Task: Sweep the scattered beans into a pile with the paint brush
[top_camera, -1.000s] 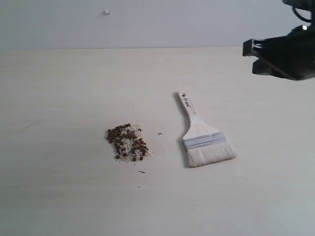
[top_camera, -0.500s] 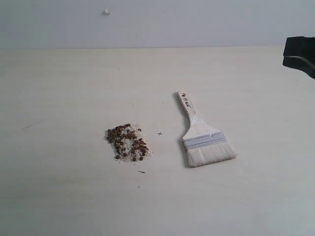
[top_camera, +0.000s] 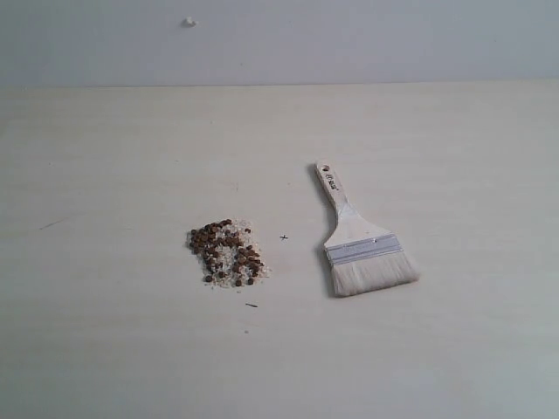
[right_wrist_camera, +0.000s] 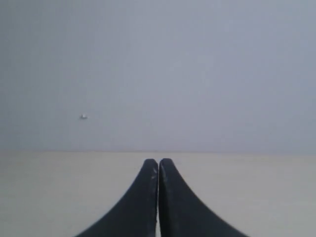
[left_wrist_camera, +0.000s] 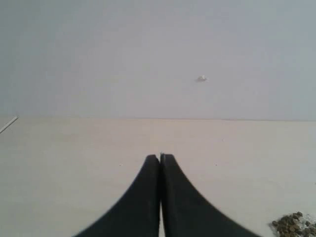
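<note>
Dark reddish-brown beans (top_camera: 226,251) lie with white grains in one compact pile on the pale table (top_camera: 131,157), left of centre. Its edge shows in the left wrist view as the pile (left_wrist_camera: 294,224). The paint brush (top_camera: 361,240) lies flat to the right of the pile, handle pointing away, white bristles toward the front, and nothing holds it. Neither arm shows in the exterior view. My left gripper (left_wrist_camera: 160,157) is shut and empty, above bare table. My right gripper (right_wrist_camera: 158,162) is shut and empty too.
A small cross mark (top_camera: 284,236) sits on the table between pile and brush. A thin dark sliver (top_camera: 251,305) lies just in front of the pile. A small white speck (top_camera: 189,21) sticks to the grey back wall.
The right arm, seen at the upper right of the exterior view, has drawn back to the right and left that view. Pile and brush have not moved.
</note>
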You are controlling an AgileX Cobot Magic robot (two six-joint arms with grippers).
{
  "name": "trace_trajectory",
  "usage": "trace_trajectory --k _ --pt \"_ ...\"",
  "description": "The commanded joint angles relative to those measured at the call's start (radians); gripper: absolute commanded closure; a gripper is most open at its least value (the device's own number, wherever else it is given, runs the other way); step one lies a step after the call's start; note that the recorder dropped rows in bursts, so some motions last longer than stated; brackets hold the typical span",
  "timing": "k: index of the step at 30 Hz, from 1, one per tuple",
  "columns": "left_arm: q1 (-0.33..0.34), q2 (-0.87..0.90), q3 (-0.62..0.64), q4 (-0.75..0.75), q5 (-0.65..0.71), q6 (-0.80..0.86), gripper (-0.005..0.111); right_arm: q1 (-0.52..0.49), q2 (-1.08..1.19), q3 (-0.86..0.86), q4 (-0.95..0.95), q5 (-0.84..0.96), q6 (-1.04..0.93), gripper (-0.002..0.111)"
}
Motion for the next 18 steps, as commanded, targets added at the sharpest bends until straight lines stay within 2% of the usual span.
trace_trajectory --k 1,8,10,14,18 --pt "-0.008 -0.005 0.002 0.001 0.003 0.002 0.107 -0.007 -0.133 0.037 -0.049 -0.018 -0.019 0.108" --pt "-0.008 -0.005 0.002 0.001 0.003 0.002 0.107 -0.007 -0.159 0.059 -0.096 -0.004 -0.019 0.108" --pt "-0.008 -0.005 0.002 0.001 0.003 0.002 0.107 -0.007 -0.184 0.084 -0.165 -0.004 0.001 0.108" --pt "-0.008 -0.005 0.002 0.001 0.001 0.002 0.107 -0.009 -0.242 0.158 -0.426 -0.004 0.206 0.108" --pt "-0.008 -0.005 0.002 0.001 0.001 0.002 0.107 -0.035 -0.303 0.241 -0.482 -0.012 0.263 0.108"
